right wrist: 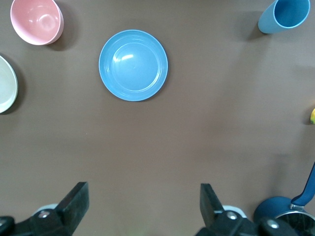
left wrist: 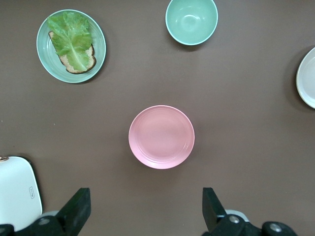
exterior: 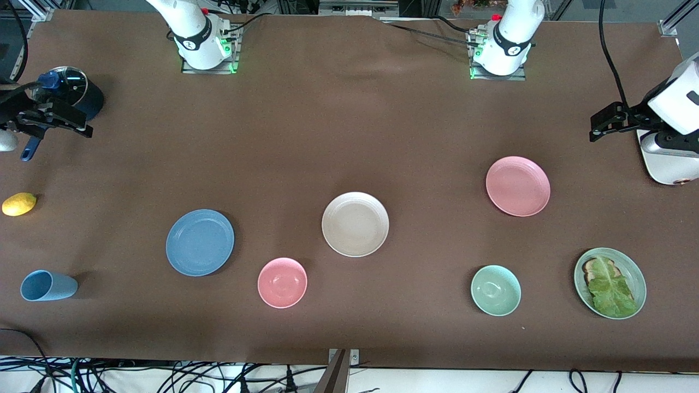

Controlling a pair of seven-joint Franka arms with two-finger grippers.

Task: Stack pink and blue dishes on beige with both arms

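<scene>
Nothing is stacked yet. The beige plate (exterior: 355, 224) lies mid-table as the base, with the blue plate (exterior: 200, 242) toward the right arm's end and the pink plate (exterior: 517, 185) toward the left arm's, one per arm. The left gripper (left wrist: 145, 209) hangs spread and empty near the pink plate; the right gripper (right wrist: 142, 206), likewise spread and empty, hangs at its own table end.

No text is readable; each arm base (exterior: 205, 38) bears a dark band, perhaps a logo, illegible.

A pink bowl (exterior: 282, 282) and a green bowl (exterior: 495, 290) stand near the table's (exterior: 338, 125) front edge. A green plate (exterior: 610, 283) holds bread and lettuce (exterior: 609, 286). At the right arm's end are a cup (exterior: 48, 285) standing upright, a lemon (exterior: 19, 203) and a lidded pot (exterior: 71, 93).
</scene>
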